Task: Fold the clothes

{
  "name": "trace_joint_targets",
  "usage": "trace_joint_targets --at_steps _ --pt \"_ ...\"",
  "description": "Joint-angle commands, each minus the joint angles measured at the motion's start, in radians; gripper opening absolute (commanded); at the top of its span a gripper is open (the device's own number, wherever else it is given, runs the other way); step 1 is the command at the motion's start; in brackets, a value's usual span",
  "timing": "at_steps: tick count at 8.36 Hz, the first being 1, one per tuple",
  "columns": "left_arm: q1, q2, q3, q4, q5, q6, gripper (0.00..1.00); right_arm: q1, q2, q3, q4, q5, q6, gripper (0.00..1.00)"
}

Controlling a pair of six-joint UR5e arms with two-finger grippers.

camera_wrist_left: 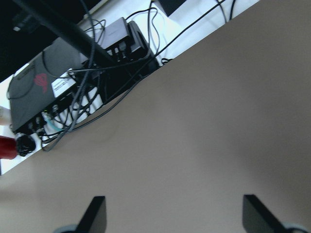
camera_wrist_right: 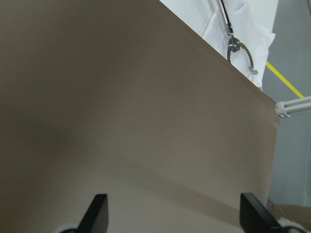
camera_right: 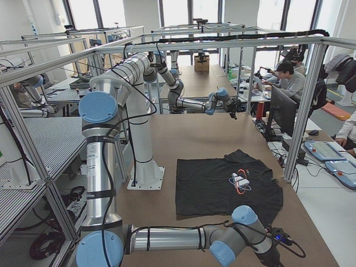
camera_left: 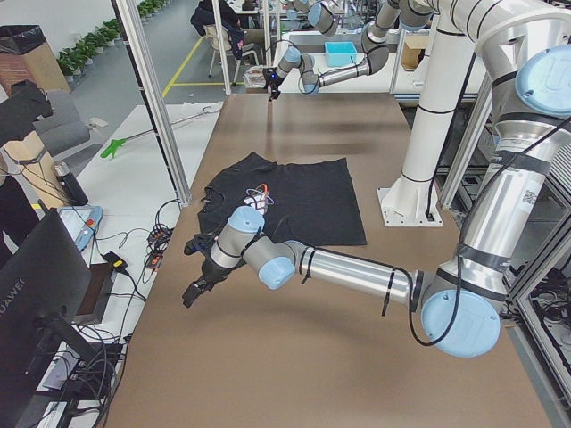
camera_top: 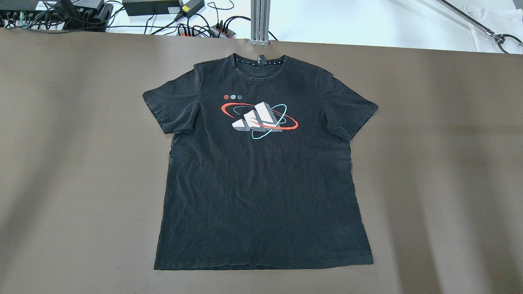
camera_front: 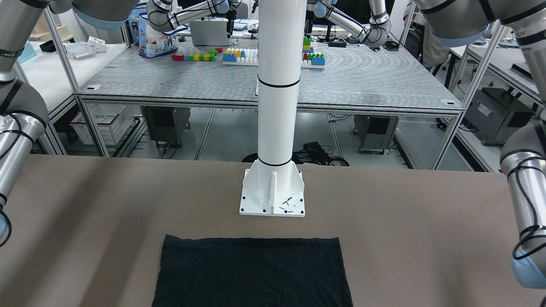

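Over the matte brown table (camera_top: 429, 163), the left arm (camera_left: 339, 267) and right arm (camera_right: 167, 238) are stretching low either side of the soft black T-shirt (camera_top: 261, 183), lying flat, print up, at the overhead view's centre. The left gripper (camera_wrist_left: 175, 218) and right gripper (camera_wrist_right: 172, 216) are hovering spread wide, empty, cables (camera_wrist_left: 87, 73) crowding beyond the edge.
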Motion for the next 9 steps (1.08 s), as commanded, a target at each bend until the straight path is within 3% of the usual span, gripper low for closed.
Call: trace_joint_targets --at_steps 1,2,4,9 --pt "0.126 -0.1 0.068 -0.008 -0.031 -0.201 1.0 -0.179 0.142 -0.041 0.013 0.004 0.357 0.95" --pt "0.156 -0.135 0.137 -0.075 -0.033 -0.244 1.0 -0.241 0.184 -0.043 0.011 0.003 0.495 0.94" --pt "0.219 -0.204 0.318 -0.282 -0.034 -0.4 1.0 -0.273 0.213 -0.04 0.008 -0.002 0.57 0.94" --pt "0.324 -0.236 0.38 -0.315 -0.036 -0.479 0.99 -0.298 0.215 -0.043 0.006 -0.011 0.565 0.94"
